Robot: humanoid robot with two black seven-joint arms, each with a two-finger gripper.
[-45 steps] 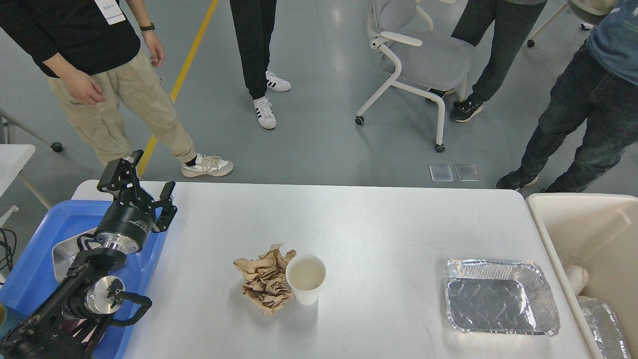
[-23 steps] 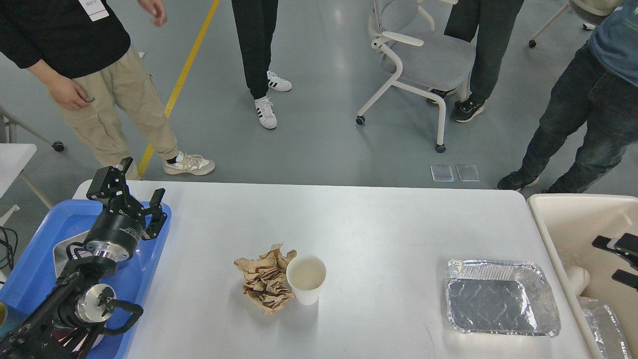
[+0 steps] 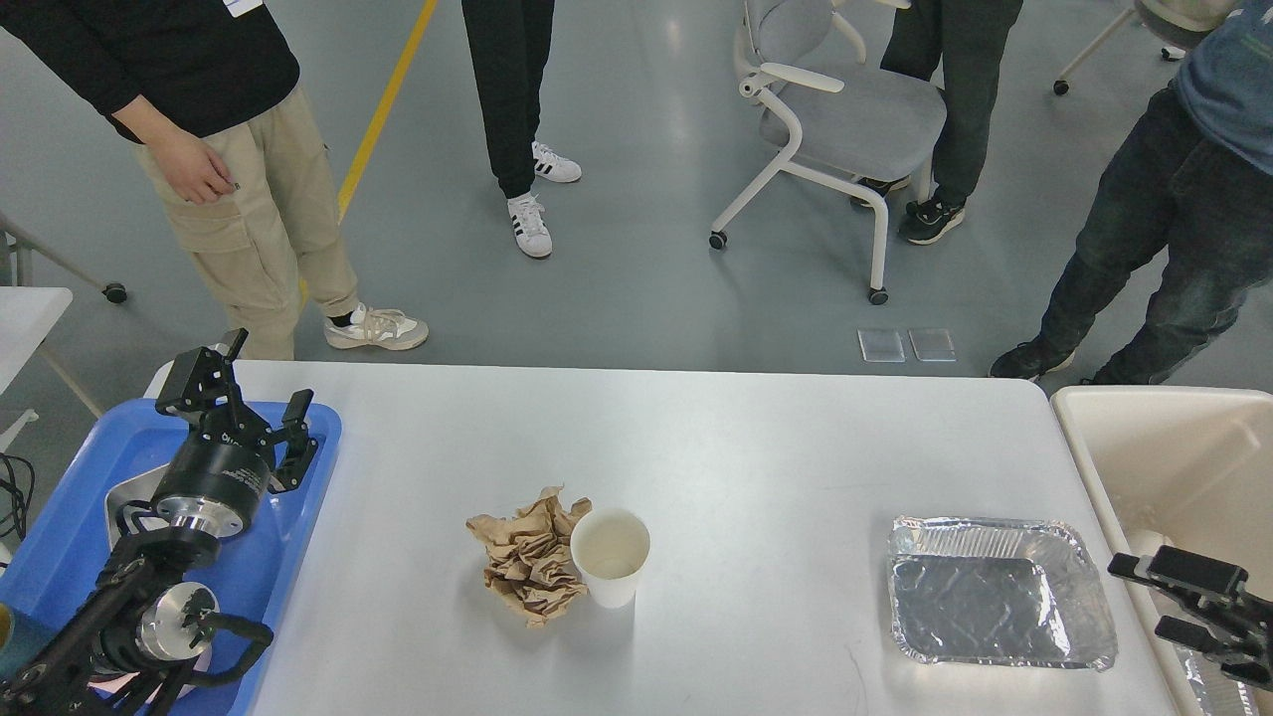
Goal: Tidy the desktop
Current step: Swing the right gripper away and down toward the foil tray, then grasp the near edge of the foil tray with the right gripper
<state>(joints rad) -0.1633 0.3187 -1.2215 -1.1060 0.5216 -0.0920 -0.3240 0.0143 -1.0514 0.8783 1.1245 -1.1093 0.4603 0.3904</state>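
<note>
My left gripper [image 3: 244, 403] wide open over blue tray [image 3: 60, 542], right gripper [image 3: 1144, 597] open, empty, beside foil tray [image 3: 1000, 597], crumpled paper [image 3: 527, 557] touching cup [image 3: 610, 557] mid desktop [image 3: 696, 447]

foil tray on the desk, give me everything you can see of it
The foil tray is a shallow rectangular container of crinkled silver aluminium with a rolled, wavy rim and a flat, wrinkled bottom. It looks empty and sits upright, open side up, on the desktop near its front right corner, long side roughly along the table edge. Nothing touches it but the tabletop. The cream bin stands just to its right, and the right gripper hovers beside its right rim, apart from it.
</note>
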